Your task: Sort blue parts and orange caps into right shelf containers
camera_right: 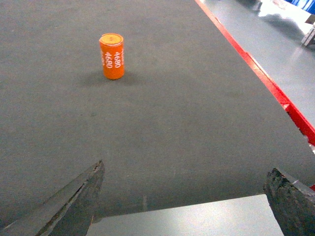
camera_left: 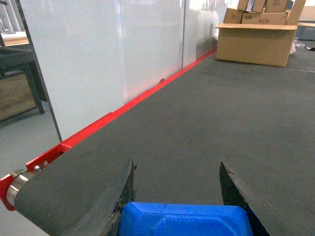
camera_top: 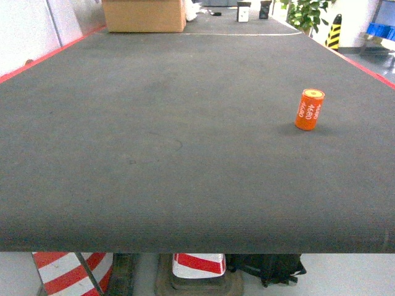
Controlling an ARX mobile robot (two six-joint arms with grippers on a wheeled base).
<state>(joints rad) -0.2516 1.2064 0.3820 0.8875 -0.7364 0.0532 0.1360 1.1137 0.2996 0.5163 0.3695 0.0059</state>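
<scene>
Orange and cylindrical, a single cap with white "4680" print and a yellowish top face [camera_top: 309, 109] stands upright on the dark grey felt-like desk [camera_top: 154, 135], toward its right side and apart from everything else. From the right wrist camera the same cap [camera_right: 112, 55] sits well ahead of the right gripper [camera_right: 189, 194], whose dark jaws are spread wide with nothing between them. The left gripper [camera_left: 177, 196] is clamped around a blue moulded plastic part [camera_left: 184, 220], its jaws pressing on either side near the desk's red-edged left border [camera_left: 123, 109]. A brown cardboard box [camera_top: 144, 15] rests at the far end of the desk
</scene>
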